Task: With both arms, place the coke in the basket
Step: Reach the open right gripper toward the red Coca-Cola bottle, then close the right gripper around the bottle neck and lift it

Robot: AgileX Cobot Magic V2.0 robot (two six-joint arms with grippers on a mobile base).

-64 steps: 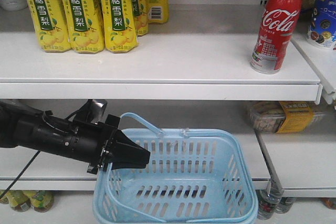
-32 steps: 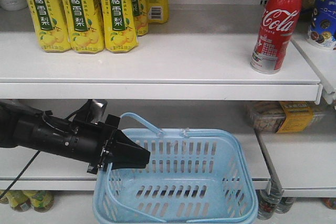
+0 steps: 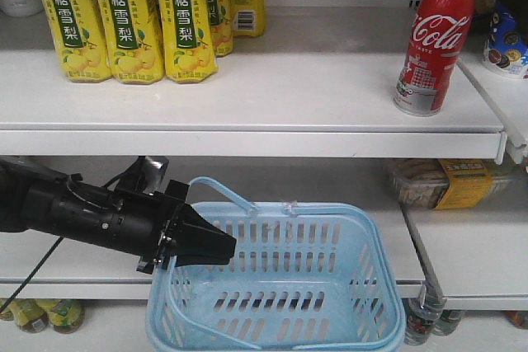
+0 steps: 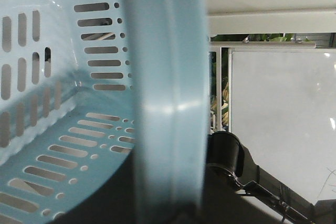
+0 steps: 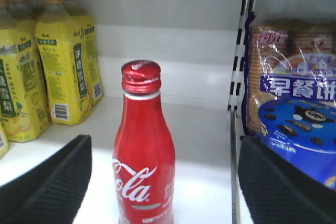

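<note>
**Front view:** my left claw (image 3: 202, 246), closed on the basket (image 3: 330, 319) rim; the coke (image 3: 431, 39) stands on the shelf (image 3: 247, 113), up and right of it, script "Coca-Cola".

**Left wrist view:** the rim crosses the claw's centre.

**Right wrist view:** my right claw (image 5: 164, 177), wide open and empty, with the coke straight ahead. I judge it best to advance level and centred, then close on the body. The yellow bottles (image 5: 63, 66) to the left read "冰糖雪梨".

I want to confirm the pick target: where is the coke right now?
In the front view the coke stands upright at the right end of the upper shelf, well right of the yellow bottles and above the basket.
</note>
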